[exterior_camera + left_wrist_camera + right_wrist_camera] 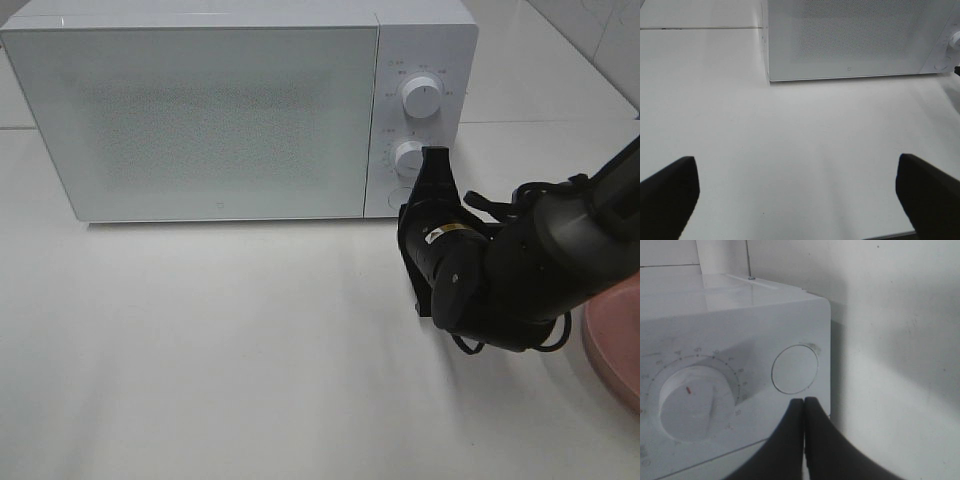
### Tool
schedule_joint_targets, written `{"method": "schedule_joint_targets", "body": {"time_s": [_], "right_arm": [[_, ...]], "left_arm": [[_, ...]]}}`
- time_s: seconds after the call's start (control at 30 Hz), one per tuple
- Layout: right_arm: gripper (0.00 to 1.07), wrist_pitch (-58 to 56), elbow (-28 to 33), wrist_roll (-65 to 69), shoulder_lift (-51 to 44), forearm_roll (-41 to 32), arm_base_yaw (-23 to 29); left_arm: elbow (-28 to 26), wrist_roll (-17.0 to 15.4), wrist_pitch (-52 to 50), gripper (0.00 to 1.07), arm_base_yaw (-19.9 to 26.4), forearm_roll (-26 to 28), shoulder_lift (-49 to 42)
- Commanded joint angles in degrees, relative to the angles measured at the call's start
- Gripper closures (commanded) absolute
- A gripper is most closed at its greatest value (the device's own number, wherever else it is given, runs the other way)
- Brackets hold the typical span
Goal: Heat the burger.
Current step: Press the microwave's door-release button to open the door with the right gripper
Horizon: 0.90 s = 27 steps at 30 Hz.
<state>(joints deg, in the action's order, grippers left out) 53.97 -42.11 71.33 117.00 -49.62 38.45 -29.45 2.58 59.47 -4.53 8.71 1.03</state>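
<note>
The burger is out of view in every frame. The white microwave (220, 120) stands at the back of the table with its door closed. My right gripper (437, 157) is shut and empty, and points at the lower part of the control panel. In the right wrist view its closed fingertips (804, 404) sit just below the round push button (795, 369), beside the lower dial (695, 402); I cannot tell whether they touch the panel. My left gripper (797, 200) is open over bare table in front of the microwave (855, 40), with nothing between its fingers (667, 195).
A pink round plate (615, 340) lies at the right edge of the table, partly behind the right arm; nothing shows on its visible part. The control panel carries an upper dial (421, 97) and a lower dial (408, 157). White table (200, 350) spreads in front.
</note>
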Motion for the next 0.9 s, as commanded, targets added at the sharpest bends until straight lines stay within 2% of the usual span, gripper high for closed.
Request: {"method": "schedule_joint_targets", "body": {"time_s": [0.03, 0.9], "right_arm": [[1.07, -0.3, -0.9, -1.4, 0.6, 0.6, -0.6], [1.07, -0.6, -8.0, -2.6, 5.9, 0.7, -2.6]], "left_arm": [[0.1, -0.2, -0.3, 0.06, -0.3, 0.2, 0.1], [0.1, -0.2, -0.3, 0.06, -0.3, 0.2, 0.1]]}}
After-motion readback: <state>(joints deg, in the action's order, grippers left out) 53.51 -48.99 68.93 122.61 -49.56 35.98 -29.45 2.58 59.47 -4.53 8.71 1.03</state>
